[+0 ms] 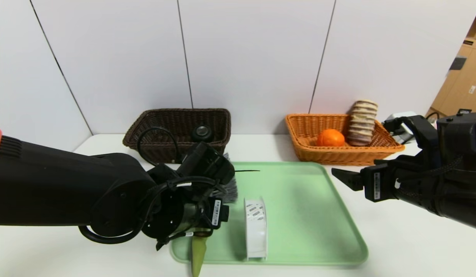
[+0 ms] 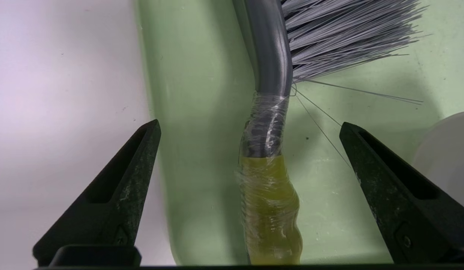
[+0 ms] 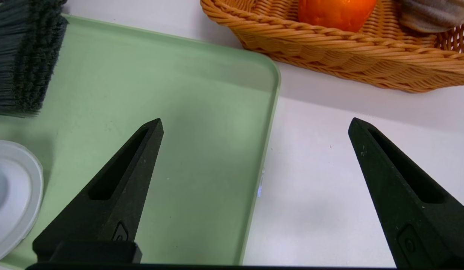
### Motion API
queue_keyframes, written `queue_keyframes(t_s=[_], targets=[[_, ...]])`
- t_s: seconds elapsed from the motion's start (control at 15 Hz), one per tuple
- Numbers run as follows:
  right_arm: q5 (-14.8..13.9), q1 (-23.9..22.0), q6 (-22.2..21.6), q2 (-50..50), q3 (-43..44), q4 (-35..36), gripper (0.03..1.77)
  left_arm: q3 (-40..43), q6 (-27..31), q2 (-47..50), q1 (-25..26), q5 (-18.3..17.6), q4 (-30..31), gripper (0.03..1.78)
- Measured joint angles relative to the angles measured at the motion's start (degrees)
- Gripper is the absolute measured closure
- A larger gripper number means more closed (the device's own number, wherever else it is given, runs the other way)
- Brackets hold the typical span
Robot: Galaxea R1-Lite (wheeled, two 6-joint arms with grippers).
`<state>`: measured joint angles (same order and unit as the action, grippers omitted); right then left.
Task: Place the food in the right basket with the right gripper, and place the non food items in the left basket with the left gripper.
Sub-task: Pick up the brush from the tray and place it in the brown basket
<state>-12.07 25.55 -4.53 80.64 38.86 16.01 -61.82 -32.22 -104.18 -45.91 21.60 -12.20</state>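
Note:
A grey-bristled brush (image 2: pixel 269 56) lies on the green tray (image 1: pixel 307 215), its green handle (image 1: pixel 198 256) sticking out over the tray's front left rim. My left gripper (image 2: pixel 250 123) hangs open above the brush's neck, one finger on each side and apart from it. The white spool (image 1: pixel 255 227) stands on edge beside the brush. A black-rimmed cup (image 1: pixel 201 132) sits in the dark left basket (image 1: pixel 176 117). The orange (image 1: pixel 330 137) and the striped roll (image 1: pixel 362 123) are in the orange-tan right basket (image 1: pixel 338 156). My right gripper (image 3: pixel 256 120) is open and empty over the tray's right rim.
Both baskets stand at the back of the white table (image 1: pixel 396 238), against the wall panels. A white device with cables (image 1: pixel 399 119) lies behind my right arm. Wooden shelving (image 1: pixel 465 77) is at the far right.

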Motion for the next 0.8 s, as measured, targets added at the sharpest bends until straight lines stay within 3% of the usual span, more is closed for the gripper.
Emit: queue_keyframes(t_s=[0.33, 0.8], targets=[[0.0, 0.0, 0.0, 0.2, -0.1, 0.6, 0.1, 2.0, 0.1, -1.5, -0.3, -0.2, 5.7, 0.12], [0.0, 0.0, -0.1, 0.2, -0.3, 0.6, 0.1, 2.3, 0.4, -2.0, -1.2, 0.0, 5.8, 0.12]])
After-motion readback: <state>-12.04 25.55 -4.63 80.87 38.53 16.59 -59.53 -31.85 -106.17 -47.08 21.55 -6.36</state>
